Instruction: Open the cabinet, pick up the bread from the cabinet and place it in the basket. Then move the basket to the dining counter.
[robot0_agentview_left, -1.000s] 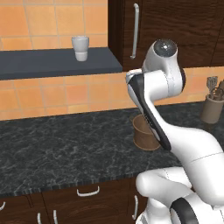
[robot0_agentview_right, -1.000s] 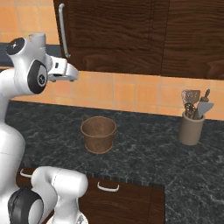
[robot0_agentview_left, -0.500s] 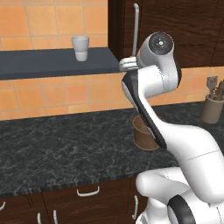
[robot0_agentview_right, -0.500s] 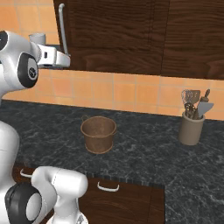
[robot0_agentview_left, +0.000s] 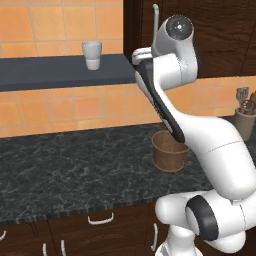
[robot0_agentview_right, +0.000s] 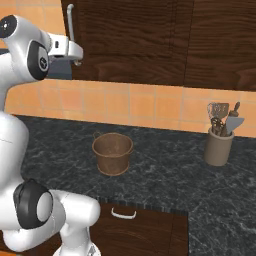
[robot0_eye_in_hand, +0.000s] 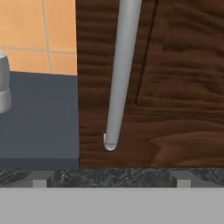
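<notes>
The dark brown cabinet (robot0_agentview_right: 150, 40) is closed, so the bread is hidden. Its long silver handle (robot0_eye_in_hand: 120, 74) hangs down the door's left edge (robot0_agentview_left: 155, 20). My gripper (robot0_agentview_right: 76, 56) is raised just below and in front of the handle's lower end. In the hand view the gripper (robot0_eye_in_hand: 111, 181) is open, its tips wide apart with nothing between them. The round brown basket (robot0_agentview_left: 170, 150) stands empty on the black speckled worktop (robot0_agentview_right: 165, 175), below the cabinet (robot0_agentview_right: 112, 153). The dining counter is out of view.
A dark grey shelf (robot0_agentview_left: 55, 72) left of the cabinet carries a white cup (robot0_agentview_left: 92, 54). A beige holder of utensils (robot0_agentview_right: 218, 145) stands at the worktop's right. Orange tiles back the wall. Low drawers with curved handles (robot0_agentview_right: 123, 214) lie under the worktop.
The arm has lifted the hand upward, from level with the shelf to the lower end of the cabinet handle. Basket and cabinet door have not moved.
</notes>
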